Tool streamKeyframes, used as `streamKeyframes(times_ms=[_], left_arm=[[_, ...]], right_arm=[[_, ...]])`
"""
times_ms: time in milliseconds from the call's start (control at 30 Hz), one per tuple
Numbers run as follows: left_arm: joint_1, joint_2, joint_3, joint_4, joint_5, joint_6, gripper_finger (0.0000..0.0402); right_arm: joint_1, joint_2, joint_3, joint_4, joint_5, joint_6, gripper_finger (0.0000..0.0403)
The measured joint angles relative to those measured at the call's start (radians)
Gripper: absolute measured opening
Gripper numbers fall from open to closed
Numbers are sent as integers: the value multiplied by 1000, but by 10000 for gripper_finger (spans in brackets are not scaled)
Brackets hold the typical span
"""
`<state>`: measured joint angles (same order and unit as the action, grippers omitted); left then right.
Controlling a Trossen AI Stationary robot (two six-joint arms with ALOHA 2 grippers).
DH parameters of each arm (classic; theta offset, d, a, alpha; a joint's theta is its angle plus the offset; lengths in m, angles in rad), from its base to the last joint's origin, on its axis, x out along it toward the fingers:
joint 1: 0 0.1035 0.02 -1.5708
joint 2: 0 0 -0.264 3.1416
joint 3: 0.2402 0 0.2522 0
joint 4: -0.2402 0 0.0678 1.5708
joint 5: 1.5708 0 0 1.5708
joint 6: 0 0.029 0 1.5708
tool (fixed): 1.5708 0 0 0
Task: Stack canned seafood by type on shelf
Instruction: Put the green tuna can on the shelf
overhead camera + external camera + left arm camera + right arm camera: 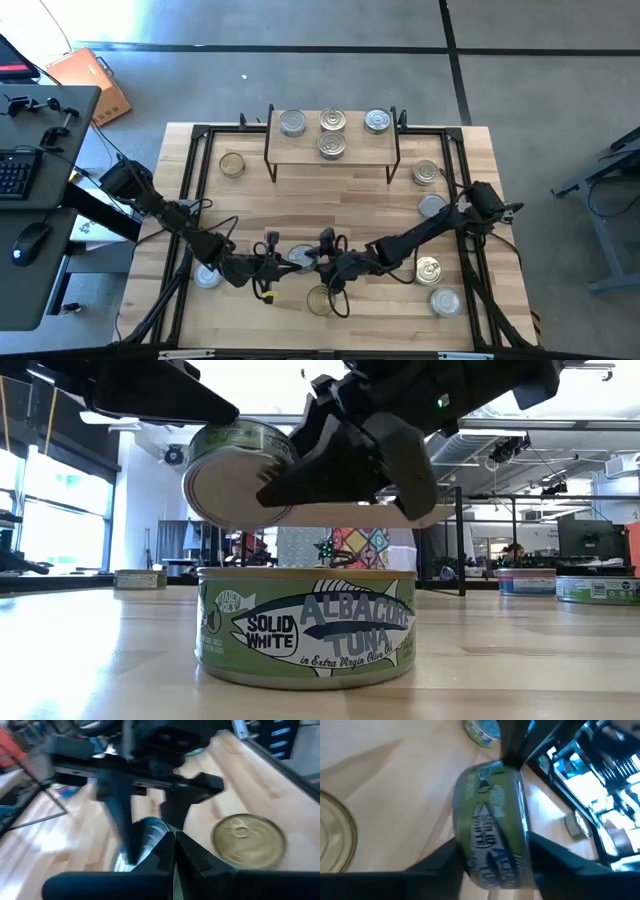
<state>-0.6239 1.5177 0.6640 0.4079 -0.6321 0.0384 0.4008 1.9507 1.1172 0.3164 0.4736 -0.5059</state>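
A green-labelled tin of canned seafood hangs tilted above the near middle of the table, between my two grippers. My left gripper comes from the left and is shut on it. My right gripper comes from the right and is closing on it. Under and in front of them a gold-topped tuna tin stands on the table on its flat bottom. The shelf at the far edge carries several tins, among them one at its front middle. My left gripper meets the tin at its rim with its fingers closed together; how the rim sits between them is hidden by the fingers. My right gripper has the tin between its two fingers, one on each flat end, coming nearly level from the table's right. The tin is clear of the table, tipped on edge, one flat face toward the near side.
Loose tins stand on the table: one at the far left, one at the near left, several along the right side. Black frame rails run along the table's left and right edges.
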Motion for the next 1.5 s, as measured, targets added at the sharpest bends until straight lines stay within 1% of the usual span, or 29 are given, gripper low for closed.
streamKeyframes(times_ms=[67, 100, 167, 233, 333, 400, 467, 500, 567, 667, 767, 900, 1033, 1133, 1200, 1267, 1400, 1500], left_arm=[[1, 0, 0, -4, -17, 0, 1], [2, 0, 2, -12, -25, 0, 3], [-9, -3, 2, -55, -69, 0, 14], [-22, -3, 2, -108, -125, -14, 28], [-36, -3, 2, -204, -203, -91, 48], [-40, -3, 1, -258, -215, -143, 57], [-40, -3, 1, -292, -215, -201, 62], [-40, -3, 1, -305, -216, -225, 63], [-40, -2, 1, -317, -216, -245, 64], [-40, -2, 1, -317, -216, -245, 63], [-40, -2, 1, -317, -216, -245, 61], [-40, -2, 1, -327, -216, -246, 61], [-40, -2, 1, -328, -216, -247, 60], [-40, -2, 1, -328, -216, -246, 60], [-40, -2, 1, -328, -216, -247, 60], [-40, -2, 1, -328, -216, -255, 60], [-40, -2, 1, -329, -216, -263, 60], [-40, -2, 1, -330, -216, -263, 60]], right_arm=[[8, -6, 0, -29, 8, 53, 129], [14, -14, 0, -57, 20, 77, 117], [26, -49, 0, -151, 48, 124, 120], [39, -104, 0, -270, 99, 180, 120], [64, -215, 0, -474, 211, 268, 120], [73, -296, 0, -594, 318, 313, 120], [57, -373, 0, -691, 426, 340, 120], [40, -410, 0, -723, 463, 344, 120], [-9, -462, 0, -769, 493, 335, 120], [-112, -504, 0, -800, 491, 274, 120], [-228, -507, 1, -828, 482, 213, 120], [-365, -499, 1, -878, 431, 208, 120], [-453, -499, 1, -918, 365, 220, 120], [-494, -498, 1, -925, 308, 218, 120], [-514, -493, 1, -936, 295, 219, 121], [-527, -491, 1, -957, 295, 231, 141], [-536, -492, 1, -979, 299, 255, 199], [-535, -492, 1, -1000, 269, 254, 221]])
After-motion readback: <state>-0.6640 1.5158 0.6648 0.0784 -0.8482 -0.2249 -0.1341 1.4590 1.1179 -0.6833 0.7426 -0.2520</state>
